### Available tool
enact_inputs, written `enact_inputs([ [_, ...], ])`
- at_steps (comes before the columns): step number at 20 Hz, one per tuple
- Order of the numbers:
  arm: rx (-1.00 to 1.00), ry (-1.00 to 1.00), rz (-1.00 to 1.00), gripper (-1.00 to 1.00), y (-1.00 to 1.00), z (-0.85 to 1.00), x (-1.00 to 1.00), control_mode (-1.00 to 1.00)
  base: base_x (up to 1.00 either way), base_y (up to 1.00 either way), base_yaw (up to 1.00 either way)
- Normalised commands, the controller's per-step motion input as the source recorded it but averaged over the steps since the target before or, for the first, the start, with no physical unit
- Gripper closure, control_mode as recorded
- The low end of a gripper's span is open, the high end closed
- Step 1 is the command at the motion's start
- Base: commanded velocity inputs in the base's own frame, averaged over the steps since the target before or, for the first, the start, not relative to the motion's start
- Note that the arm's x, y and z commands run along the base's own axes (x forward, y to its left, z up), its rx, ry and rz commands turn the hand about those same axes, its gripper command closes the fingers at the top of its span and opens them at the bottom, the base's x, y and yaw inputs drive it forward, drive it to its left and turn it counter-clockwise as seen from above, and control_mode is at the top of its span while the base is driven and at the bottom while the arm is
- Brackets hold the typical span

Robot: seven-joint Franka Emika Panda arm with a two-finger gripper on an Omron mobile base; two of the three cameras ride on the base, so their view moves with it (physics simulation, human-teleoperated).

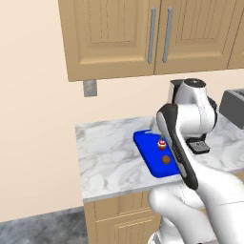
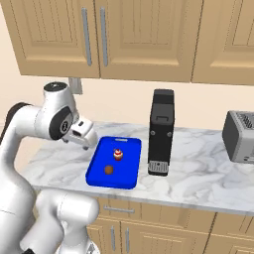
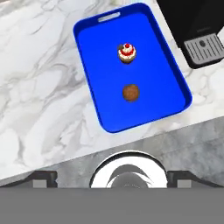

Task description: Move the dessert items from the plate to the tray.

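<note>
- Hand view, looking down on the marble desk, gives us the clearest account: the blue tray lies on it with both dessert items inside its rim, the red-and-white cupcake piece nearer the handle slot, the brown ball nearer the desk's front edge, the two apart from each other.
- We judge the transfer step complete: neither piece sits on a plate, and nothing remains to be carried as far as these views show.
- The hand hangs above the desk just beside the tray's left edge, holding nothing. Its fingers stand spread wide, empty.
- For the next move we judge that little is called for beyond keeping the hand clear of the tray so neither piece is knocked; a retreat upward and away would suit.
- Right base view shows the hand's place relative to the tray, and the black coffee machine standing upright just beside the tray's right edge, with a toaster well apart.
- Left base view has the white arm across the tray's right part; tray, cupcake piece and ball remain visible beside it.
</note>
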Motion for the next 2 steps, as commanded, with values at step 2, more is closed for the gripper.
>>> enact_inputs([
  [2, 0.0, -0.13, -0.04, -1.0, 0.46, 0.0, -0.53, -1.0, 0.0, 0.0, 0.0],
])
